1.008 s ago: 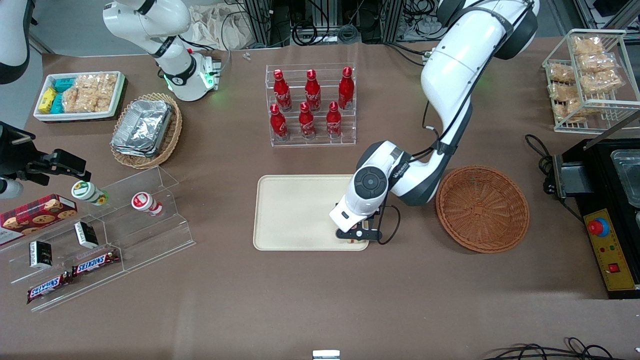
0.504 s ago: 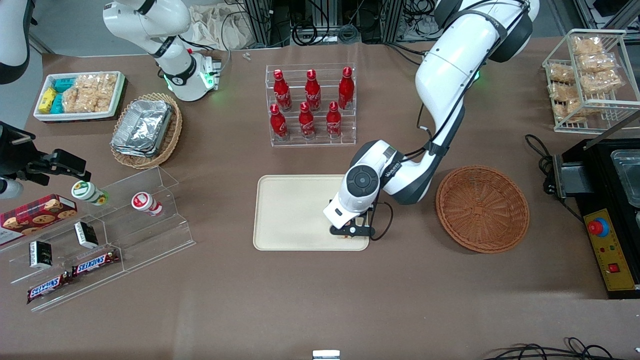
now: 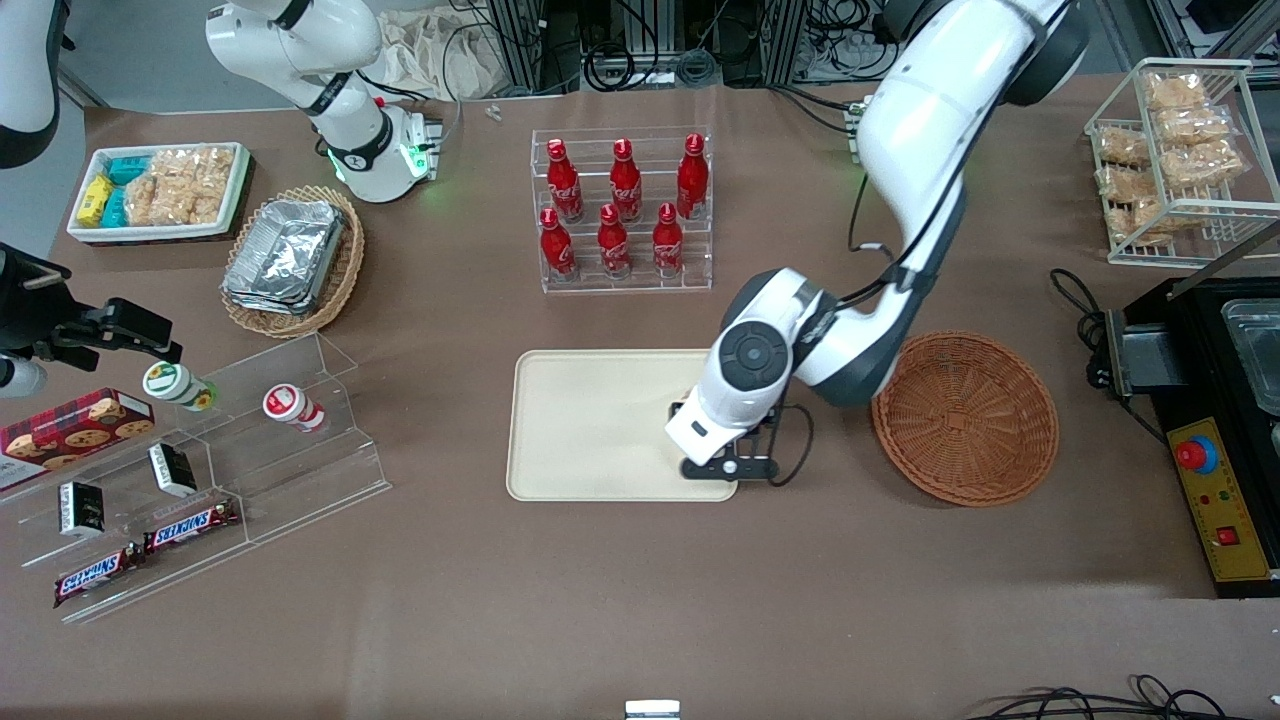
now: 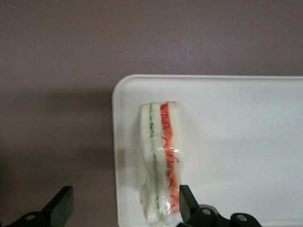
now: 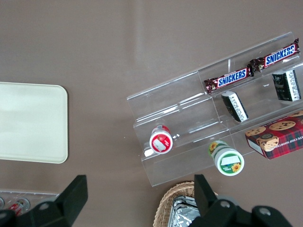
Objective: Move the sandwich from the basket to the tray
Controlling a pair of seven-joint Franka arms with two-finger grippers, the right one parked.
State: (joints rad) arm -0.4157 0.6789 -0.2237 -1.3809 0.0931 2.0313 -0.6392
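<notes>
The sandwich (image 4: 160, 161), a plastic-wrapped white wedge with green and red filling lines, lies on the cream tray (image 4: 236, 142) close to one corner. My left gripper (image 4: 124, 201) hangs over it, open, its fingers (image 4: 185, 198) spread wide with one beside the sandwich and the other out over the bare table. In the front view the gripper (image 3: 725, 468) sits above the tray (image 3: 590, 420) at the corner nearest the camera and the basket, and the wrist hides the sandwich. The reddish-brown basket (image 3: 965, 415) stands beside the tray with nothing in it.
A clear rack of red bottles (image 3: 622, 210) stands farther from the camera than the tray. Toward the parked arm's end are an acrylic snack shelf (image 3: 200, 470), a tan basket of foil trays (image 3: 292, 260) and a white bin (image 3: 160, 190). A black appliance (image 3: 1220, 420) flanks the basket.
The gripper slid a little along the tray's near edge toward the parked arm's end, then back toward the basket. The upper arm has swung and the wrist looks higher.
</notes>
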